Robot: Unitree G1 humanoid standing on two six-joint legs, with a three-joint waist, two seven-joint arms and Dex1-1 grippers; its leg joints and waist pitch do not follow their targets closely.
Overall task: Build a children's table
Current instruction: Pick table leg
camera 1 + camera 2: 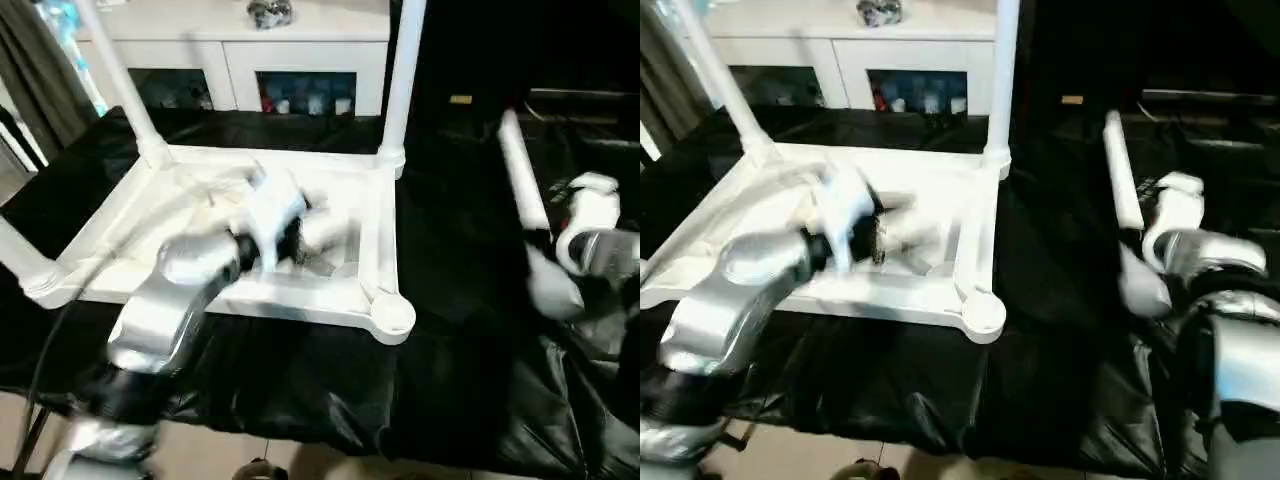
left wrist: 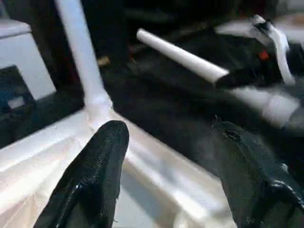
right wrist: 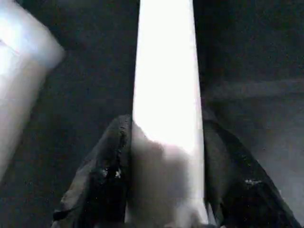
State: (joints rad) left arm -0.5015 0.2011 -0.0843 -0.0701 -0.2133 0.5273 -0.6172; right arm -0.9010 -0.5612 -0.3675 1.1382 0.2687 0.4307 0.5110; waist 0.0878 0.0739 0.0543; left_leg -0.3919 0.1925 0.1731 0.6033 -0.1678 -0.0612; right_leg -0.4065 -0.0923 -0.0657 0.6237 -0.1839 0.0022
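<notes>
The white tabletop [image 1: 240, 250] lies upside down on the black cloth [image 1: 450, 330], three legs [image 1: 404, 75] standing in its corner sockets. The left gripper [image 2: 166, 156] hovers over its ribbed underside, fingers spread wide and empty. The right gripper [image 3: 164, 175] clasps the loose fourth leg [image 1: 1123, 180] well off to the right.
</notes>
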